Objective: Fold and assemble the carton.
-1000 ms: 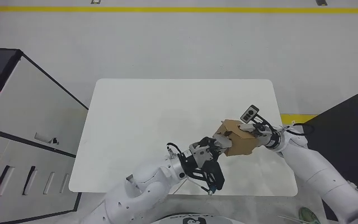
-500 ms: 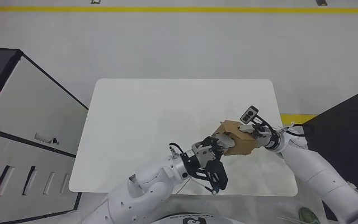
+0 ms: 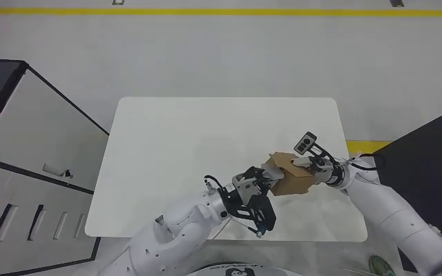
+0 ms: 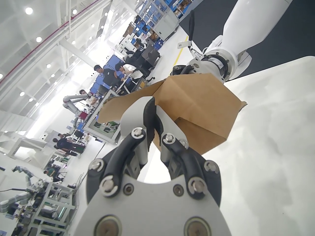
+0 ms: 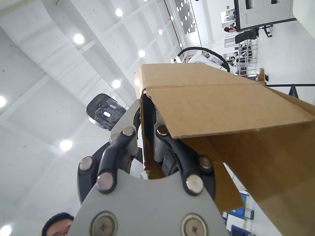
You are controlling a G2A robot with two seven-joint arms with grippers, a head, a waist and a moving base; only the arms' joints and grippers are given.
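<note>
- Top view, from left to right: a grey cabinet [image 3: 41, 138] stood on the floor beside the white table [image 3: 193, 138].
- Left gripper [image 3: 269, 179] reached in from the table's near edge to the left side of the carton [image 3: 291, 176].
- Its fingers [image 4: 137, 116] were pressed together, pinching a flap edge of the brown carton [image 4: 196, 104], as the left wrist view showed.
- The carton, partly folded with flaps loose, was over the right near part of the table, between the two grippers. It was held clear of the tabletop.
- Right gripper [image 3: 308, 165] met the carton's right side.
- Right wrist view: the right gripper [image 5: 145, 121] was clamped on an upright cardboard wall of the carton [image 5: 209, 106], one finger on each face.
</note>
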